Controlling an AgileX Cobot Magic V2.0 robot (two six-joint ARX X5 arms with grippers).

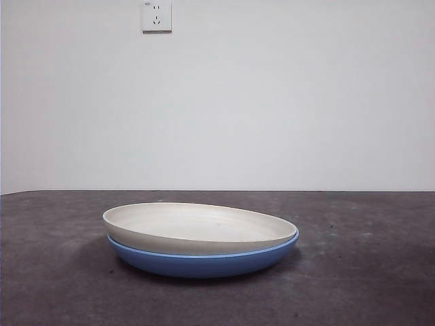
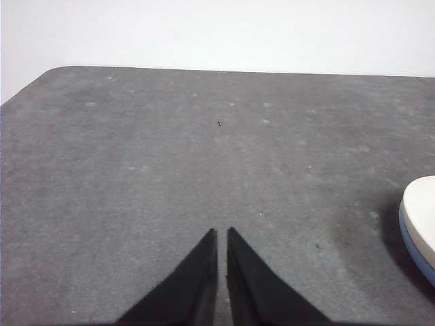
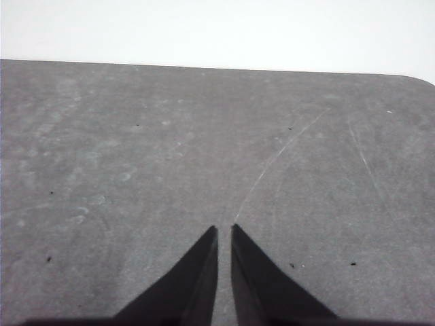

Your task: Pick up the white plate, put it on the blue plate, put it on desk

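The white plate (image 1: pixel 197 225) rests inside the blue plate (image 1: pixel 204 261) on the desk (image 1: pixel 367 272), tilted a little so its left rim rides higher. Both plates show as a small edge in the left wrist view, the white plate (image 2: pixel 423 217) above the blue plate (image 2: pixel 416 255). My left gripper (image 2: pixel 221 232) is shut and empty over bare desk, well apart from the plates. My right gripper (image 3: pixel 224 228) is shut and empty over bare desk (image 3: pixel 136 170); no plate shows in its view. Neither arm shows in the front view.
A white wall with a socket (image 1: pixel 156 15) stands behind the desk. The desk's far edge and a rounded corner (image 2: pixel 54 71) show in the left wrist view, another rounded corner (image 3: pixel 418 78) in the right wrist view.
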